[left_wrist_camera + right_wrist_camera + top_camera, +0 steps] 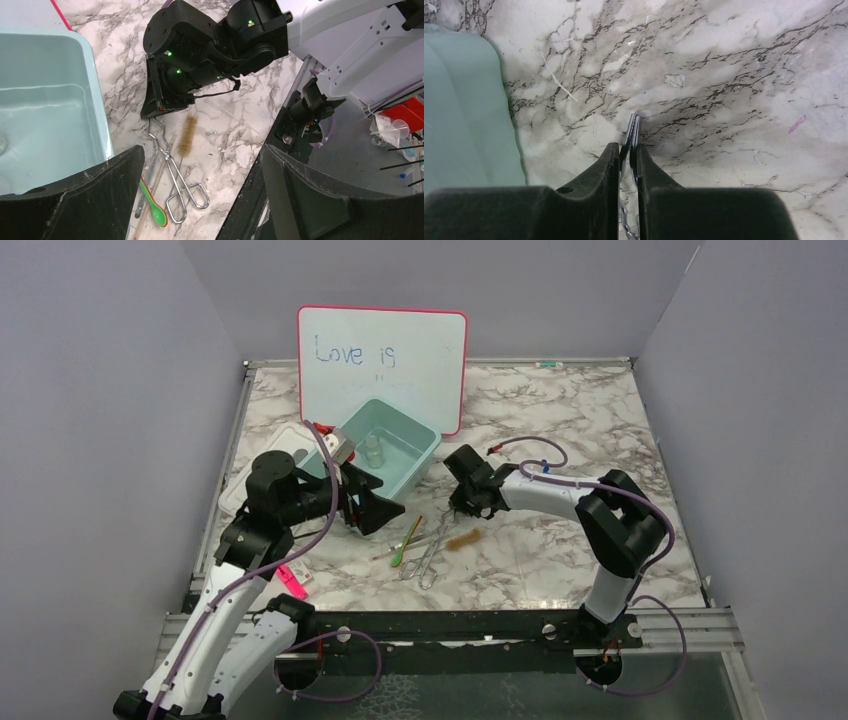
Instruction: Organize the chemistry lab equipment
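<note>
Lifting of the metal tongs point(172, 175) is judged the step in hand. They should be raised slowly, so that the brown bristle brush point(187, 136) just beside them is not dragged, then carried to the teal bin point(425, 440) toward the desk's far edge. The tongs' tips are pinched between the nearly closed jaws of the right gripper point(629, 150), near the desk's middle. The left gripper point(202, 150) is spread wide beside the bin, and nothing is held.
</note>
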You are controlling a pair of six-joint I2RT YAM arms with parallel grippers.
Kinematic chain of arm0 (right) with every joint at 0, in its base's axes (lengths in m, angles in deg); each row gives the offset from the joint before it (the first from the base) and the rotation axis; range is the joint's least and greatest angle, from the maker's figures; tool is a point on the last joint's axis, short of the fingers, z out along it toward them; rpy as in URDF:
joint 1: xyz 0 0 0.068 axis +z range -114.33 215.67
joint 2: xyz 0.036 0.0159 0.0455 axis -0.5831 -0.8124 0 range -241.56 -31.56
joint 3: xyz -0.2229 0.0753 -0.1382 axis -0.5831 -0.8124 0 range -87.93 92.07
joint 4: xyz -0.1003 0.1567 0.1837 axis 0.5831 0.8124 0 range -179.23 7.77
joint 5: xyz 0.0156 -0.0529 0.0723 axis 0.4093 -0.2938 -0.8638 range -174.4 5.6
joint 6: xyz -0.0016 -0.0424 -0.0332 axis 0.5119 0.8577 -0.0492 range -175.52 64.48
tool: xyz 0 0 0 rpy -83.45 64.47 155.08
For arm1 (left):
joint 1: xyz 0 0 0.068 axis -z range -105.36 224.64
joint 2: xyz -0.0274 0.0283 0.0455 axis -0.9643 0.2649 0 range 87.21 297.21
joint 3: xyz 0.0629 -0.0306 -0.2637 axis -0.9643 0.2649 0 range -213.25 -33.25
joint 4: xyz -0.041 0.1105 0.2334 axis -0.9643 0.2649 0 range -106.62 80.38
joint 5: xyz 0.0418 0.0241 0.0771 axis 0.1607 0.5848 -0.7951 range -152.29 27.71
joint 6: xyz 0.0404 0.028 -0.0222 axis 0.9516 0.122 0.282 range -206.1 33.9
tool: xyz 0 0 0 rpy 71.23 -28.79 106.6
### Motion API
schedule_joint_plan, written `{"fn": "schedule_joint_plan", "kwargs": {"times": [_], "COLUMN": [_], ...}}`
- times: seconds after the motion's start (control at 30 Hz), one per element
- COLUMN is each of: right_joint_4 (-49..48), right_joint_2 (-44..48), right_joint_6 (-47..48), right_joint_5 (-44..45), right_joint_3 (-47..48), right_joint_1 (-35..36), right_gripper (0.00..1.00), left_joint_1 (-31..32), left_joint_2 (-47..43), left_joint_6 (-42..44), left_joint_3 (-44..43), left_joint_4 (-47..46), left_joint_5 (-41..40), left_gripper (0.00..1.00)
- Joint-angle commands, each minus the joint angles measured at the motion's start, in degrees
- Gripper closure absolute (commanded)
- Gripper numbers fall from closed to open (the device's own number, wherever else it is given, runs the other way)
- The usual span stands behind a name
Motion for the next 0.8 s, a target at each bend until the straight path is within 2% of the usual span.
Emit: {"fn": "schedule_joint_plan", "kwargs": {"times": [0.0,0.3,0.57,0.77], "right_joint_4": [-1.9,-7.6,-10.2,-12.4], "right_joint_2": [0.9,13.5,24.8,30.9], "right_joint_6": [1.1,5.4,7.8,9.4], "right_joint_5": [1.5,1.2,0.7,-0.5], "right_joint_3": [0.8,-4.1,-9.6,-13.1], "right_joint_1": [0.4,0.4,0.4,0.4], "right_gripper": [0.99,1.00,0.99,0.99], "left_joint_1": [0.2,0.2,0.7,8.9], "left_joint_2": [-0.2,-0.7,3.9,9.1], "left_joint_6": [-0.5,-5.7,-12.0,-12.4], "left_joint_3": [0.5,1.8,4.6,5.5], "left_joint_4": [-2.2,-7.0,-9.8,-12.7], "left_joint_5": [2.2,3.5,-1.0,-8.6], "left_gripper": [0.11,0.10,0.10,0.14]}}
